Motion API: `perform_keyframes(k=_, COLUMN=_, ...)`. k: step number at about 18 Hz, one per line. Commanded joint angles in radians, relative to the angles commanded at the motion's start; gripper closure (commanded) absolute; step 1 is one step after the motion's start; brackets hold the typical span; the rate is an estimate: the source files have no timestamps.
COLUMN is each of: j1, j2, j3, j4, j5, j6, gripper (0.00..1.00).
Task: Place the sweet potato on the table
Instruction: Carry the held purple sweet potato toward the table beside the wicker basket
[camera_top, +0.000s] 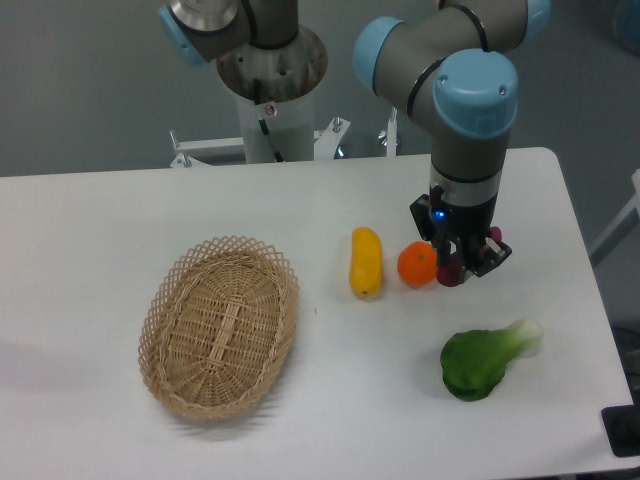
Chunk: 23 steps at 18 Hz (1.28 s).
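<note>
Where the tool (465, 262) grips, sweet potato (452, 270) beside orange fruit (417, 264)

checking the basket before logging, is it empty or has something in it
Empty: the basket shows only bare weave inside; the vegetables lie outside it on the table.

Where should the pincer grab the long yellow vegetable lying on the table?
Grip the long yellow vegetable at its middle, coming straight down from above, jaws closing across its narrow width. It lies flat, running front to back, with the round orange fruit close on one side.
</note>
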Motion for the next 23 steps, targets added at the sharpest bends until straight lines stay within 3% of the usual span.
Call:
perform_keyframes(k=9, j1=-0.008, j2=-0.005, j3=-0.038, j4=0.020, j5=0.000, j6=-0.011, gripper=0.68)
perform_keyframes(k=17, j1=-0.060, j2=-0.020, j3=-0.178, j4=0.222, j5=0.002, j6=-0.176, gripper=0.68)
perform_keyframes(k=21, j1=-0.127, j2=-0.073, j3=-0.172, j4=0.276, j5=0.000, j6=-0.407, gripper=0.68)
perform_keyframes(k=23, j1=-0.170, j2=-0.110, j3=-0.169, j4=0.351, j5=0.002, j6=-0.503, gripper=0.68)
